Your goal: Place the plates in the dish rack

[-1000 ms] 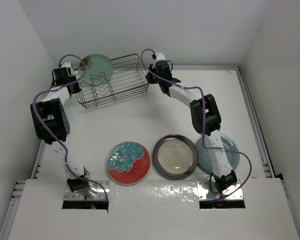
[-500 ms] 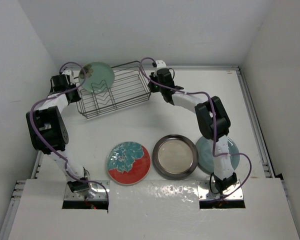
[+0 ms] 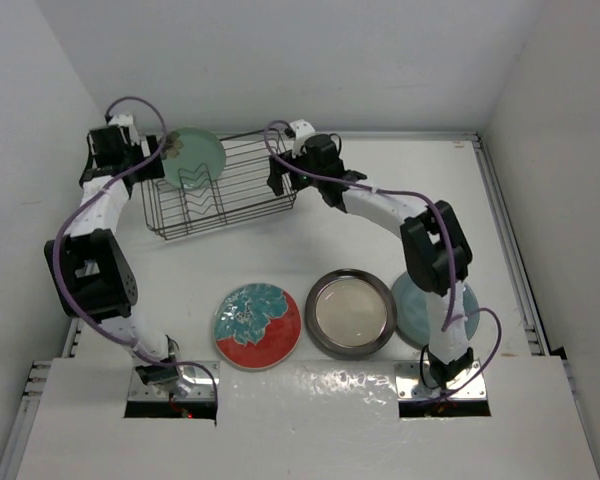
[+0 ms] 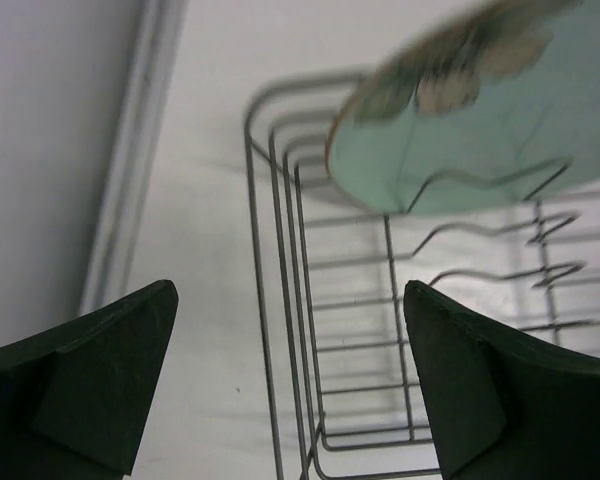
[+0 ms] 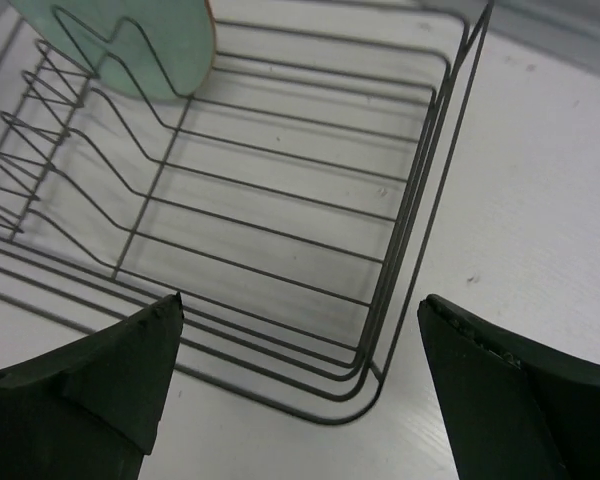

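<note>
Released: left gripper [image 4: 290, 295] and right gripper [image 5: 300, 305], now wide apart, empty. Pale mint-green round plate [image 3: 193, 157] seemingly lodged in dark wire dish rack [image 3: 242, 190]; first loaded.

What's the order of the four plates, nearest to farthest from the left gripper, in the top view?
1. Mint-green plate, at the dish rack's left end, beside the left gripper.
2. Red floral plate, near left.
3. Brown-rimmed plate, near centre.
4. Blue-teal plate, near right, partly hidden.

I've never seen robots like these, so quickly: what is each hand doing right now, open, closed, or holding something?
Left hand: open, holding nothing.
Right hand: open, holding nothing.
</note>
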Available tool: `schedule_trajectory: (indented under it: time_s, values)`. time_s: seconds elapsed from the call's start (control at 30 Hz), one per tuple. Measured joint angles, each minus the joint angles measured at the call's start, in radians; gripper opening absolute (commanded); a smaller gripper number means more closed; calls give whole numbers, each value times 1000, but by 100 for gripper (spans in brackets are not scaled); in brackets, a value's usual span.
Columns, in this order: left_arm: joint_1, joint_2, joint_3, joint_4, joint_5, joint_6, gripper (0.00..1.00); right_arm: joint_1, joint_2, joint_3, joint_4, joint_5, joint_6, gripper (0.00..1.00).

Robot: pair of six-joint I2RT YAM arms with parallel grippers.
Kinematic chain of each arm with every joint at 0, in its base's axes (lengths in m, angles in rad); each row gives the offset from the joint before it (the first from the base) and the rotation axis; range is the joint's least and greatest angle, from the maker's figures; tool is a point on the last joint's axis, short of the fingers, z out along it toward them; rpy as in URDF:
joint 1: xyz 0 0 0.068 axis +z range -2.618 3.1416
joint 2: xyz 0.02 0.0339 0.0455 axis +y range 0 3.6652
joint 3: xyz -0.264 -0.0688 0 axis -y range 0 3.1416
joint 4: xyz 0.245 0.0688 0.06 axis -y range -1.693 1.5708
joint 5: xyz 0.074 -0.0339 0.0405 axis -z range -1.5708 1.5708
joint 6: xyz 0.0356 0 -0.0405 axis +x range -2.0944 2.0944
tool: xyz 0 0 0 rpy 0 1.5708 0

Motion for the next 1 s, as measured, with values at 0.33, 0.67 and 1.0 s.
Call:
schedule_trajectory:
  time_s: [0.33, 0.67, 1.0]
  values:
    - [-139, -238, 228, -151, 386, 280, 88, -39, -472, -154, -72, 17, -133, 99]
    - [-735, -153, -39, -681, 448, 710, 90, -60, -818, -642, -212, 50, -187, 99]
    - [-756, -3, -150, -683, 383, 782, 99, -61, -1056, -891, -306, 147, -163, 99]
